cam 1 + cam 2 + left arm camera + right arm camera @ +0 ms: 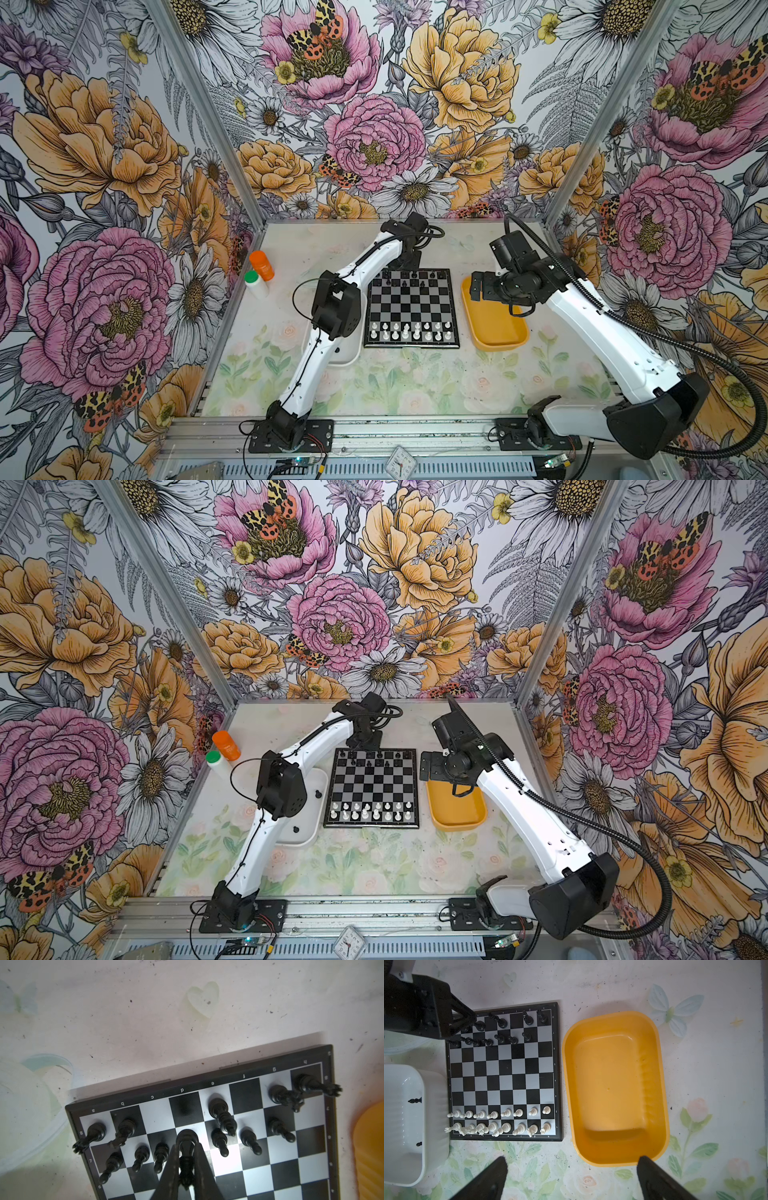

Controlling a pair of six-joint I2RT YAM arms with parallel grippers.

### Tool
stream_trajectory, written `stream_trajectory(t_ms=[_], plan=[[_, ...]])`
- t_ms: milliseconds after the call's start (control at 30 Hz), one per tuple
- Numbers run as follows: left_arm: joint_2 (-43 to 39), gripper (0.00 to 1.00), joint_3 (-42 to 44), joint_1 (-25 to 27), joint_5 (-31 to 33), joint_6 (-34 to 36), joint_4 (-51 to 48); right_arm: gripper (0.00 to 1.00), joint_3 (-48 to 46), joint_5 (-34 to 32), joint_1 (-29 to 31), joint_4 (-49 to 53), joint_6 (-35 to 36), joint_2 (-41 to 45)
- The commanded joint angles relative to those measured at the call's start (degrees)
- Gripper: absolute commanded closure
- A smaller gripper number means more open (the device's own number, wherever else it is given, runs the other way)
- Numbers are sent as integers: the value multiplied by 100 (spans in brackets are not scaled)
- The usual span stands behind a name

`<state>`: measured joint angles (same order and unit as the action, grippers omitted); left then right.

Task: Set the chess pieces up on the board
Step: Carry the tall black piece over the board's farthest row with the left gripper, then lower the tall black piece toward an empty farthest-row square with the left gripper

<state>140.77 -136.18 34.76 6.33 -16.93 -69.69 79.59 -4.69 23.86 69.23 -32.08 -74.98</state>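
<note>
Chessmen [506, 1126]: sixteen white; left end effector [186, 1155] grips one black [186, 1136]; right end effector [572, 1159] open.

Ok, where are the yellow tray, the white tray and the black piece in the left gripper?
yellow tray [608, 1076]: right wrist view, bare floor.
white tray [394, 1122]: right wrist view, bare floor.
black piece [186, 1147]: left wrist view, body above the base.

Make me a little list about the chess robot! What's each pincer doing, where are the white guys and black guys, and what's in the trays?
Board: black-and-silver chequered chessboard, flat between two trays
Left pincer: shut on a glossy black plastic chessman at the far rows
Right pincer: open, holding nothing
White plastic chessmen: sixteen, filling the two near rows
White rectangular tray: two black chessmen showing inside
Yellow rectangular tray: nothing showing inside
</note>
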Motion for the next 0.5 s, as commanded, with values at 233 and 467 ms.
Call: stream_trajectory(t_ms=[233,467], plan=[[178,93,-180,-18,-161,5,-31,0,17,-40,-105,72,70,145],[271,91,-251,-56,-183,23,-27,0,56,-41,-151,75,90,78]])
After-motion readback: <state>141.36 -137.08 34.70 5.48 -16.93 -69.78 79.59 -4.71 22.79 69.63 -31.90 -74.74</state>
